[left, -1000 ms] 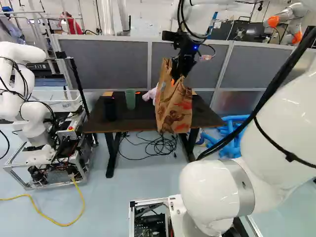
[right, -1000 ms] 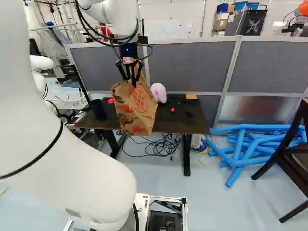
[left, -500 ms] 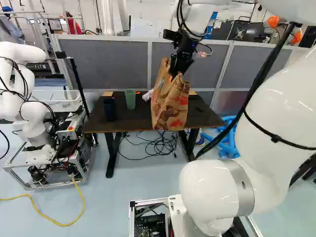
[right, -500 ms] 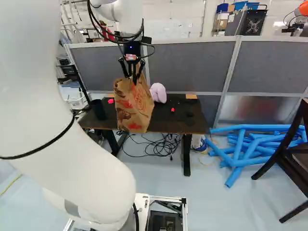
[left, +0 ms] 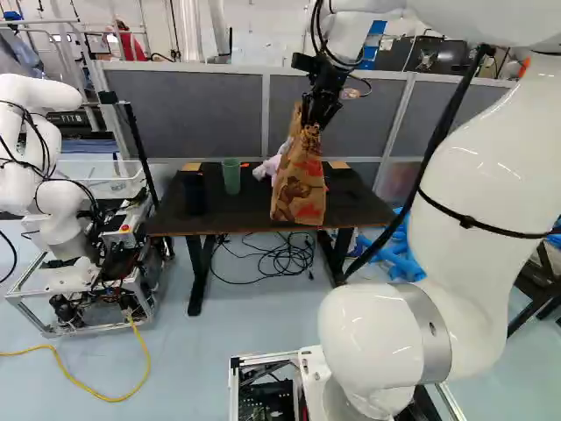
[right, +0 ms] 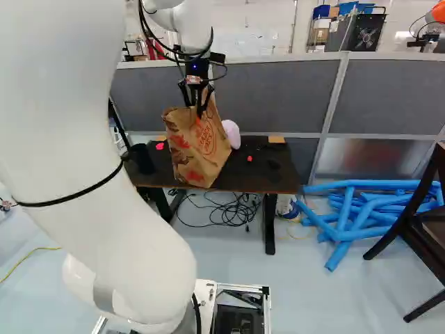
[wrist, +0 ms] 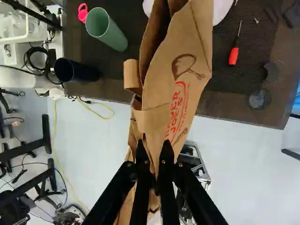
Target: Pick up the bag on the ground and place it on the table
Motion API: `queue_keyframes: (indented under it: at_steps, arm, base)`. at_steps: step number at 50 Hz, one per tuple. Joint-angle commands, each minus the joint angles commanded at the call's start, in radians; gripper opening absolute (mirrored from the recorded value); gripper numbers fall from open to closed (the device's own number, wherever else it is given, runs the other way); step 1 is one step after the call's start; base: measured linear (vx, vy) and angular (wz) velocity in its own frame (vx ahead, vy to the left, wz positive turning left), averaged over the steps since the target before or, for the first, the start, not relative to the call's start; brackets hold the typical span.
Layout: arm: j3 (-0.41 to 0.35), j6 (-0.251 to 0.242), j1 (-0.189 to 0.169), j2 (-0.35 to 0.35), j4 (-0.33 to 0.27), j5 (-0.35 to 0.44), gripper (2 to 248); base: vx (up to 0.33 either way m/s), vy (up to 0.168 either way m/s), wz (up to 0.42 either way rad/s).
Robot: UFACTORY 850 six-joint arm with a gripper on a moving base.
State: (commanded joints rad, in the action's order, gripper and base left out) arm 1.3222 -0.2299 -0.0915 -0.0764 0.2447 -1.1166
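My gripper [left: 319,116] hangs high over the front part of the dark table [left: 237,212], shut on the top of the brown paper bag [left: 299,186]. In the right base view the bag [right: 197,149] hangs tilted from the gripper [right: 198,103], its lower end before the tabletop near the front edge. Whether its bottom touches the table I cannot tell. In the wrist view the gripper [wrist: 154,149] pinches folded paper between its fingertips, and the bag stretches ahead over the table's edge.
On the table stand a green cup [wrist: 106,29] and a dark cup [wrist: 75,71]; a red-handled screwdriver [wrist: 234,55] and a pink soft thing [right: 231,133] lie there too. Another robot [left: 53,202] stands left. Blue tubes [right: 354,216] and a dark chair [right: 424,229] are at the right.
The arm has swung, carrying the gripped bag a little to the left in the left base view. The bag has turned and its lower end sits slightly higher there. The base has not moved.
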Motion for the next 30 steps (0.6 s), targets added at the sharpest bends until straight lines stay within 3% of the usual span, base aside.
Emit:
queue_keyframes:
  at_steps: [30]
  arm:
    - [0.063,0.314,0.004,-0.058,-0.036,0.0,25]
  base:
    - [0.0,0.0,0.0]
